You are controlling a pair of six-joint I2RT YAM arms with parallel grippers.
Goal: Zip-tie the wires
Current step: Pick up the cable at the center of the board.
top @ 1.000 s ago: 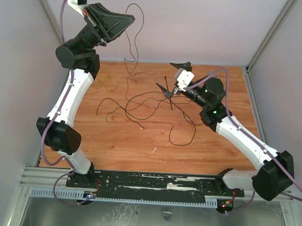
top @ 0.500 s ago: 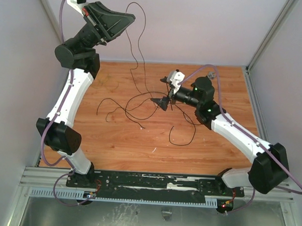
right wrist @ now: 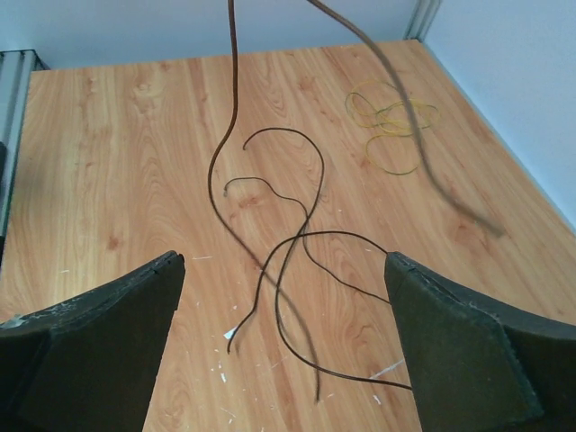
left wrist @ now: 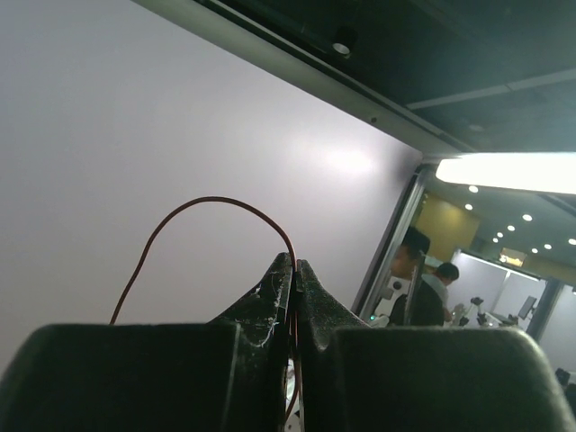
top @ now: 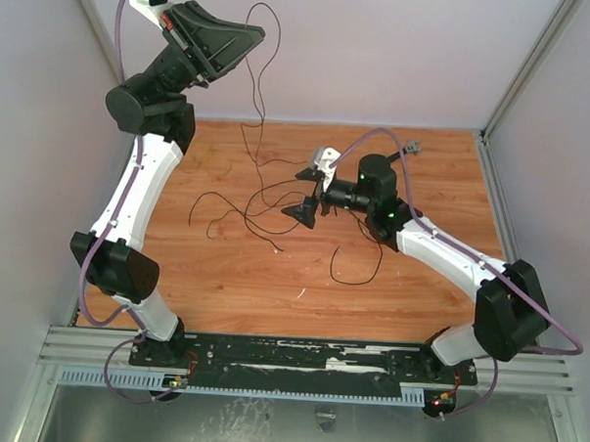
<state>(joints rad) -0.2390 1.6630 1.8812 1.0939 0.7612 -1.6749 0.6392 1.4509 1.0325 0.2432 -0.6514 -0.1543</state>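
Your left end effector (left wrist: pixel 292 270) is clenched on the wires (left wrist: pixel 216 199) high at far left, their strand hanging to counter (top: pixel 234 277) loops just left of your released right end effector (top: pixel 304 192).

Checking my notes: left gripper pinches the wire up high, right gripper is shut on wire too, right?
No. The left gripper does pinch the wire, but the right gripper is wide open, gripping nothing; the right wrist view shows it.
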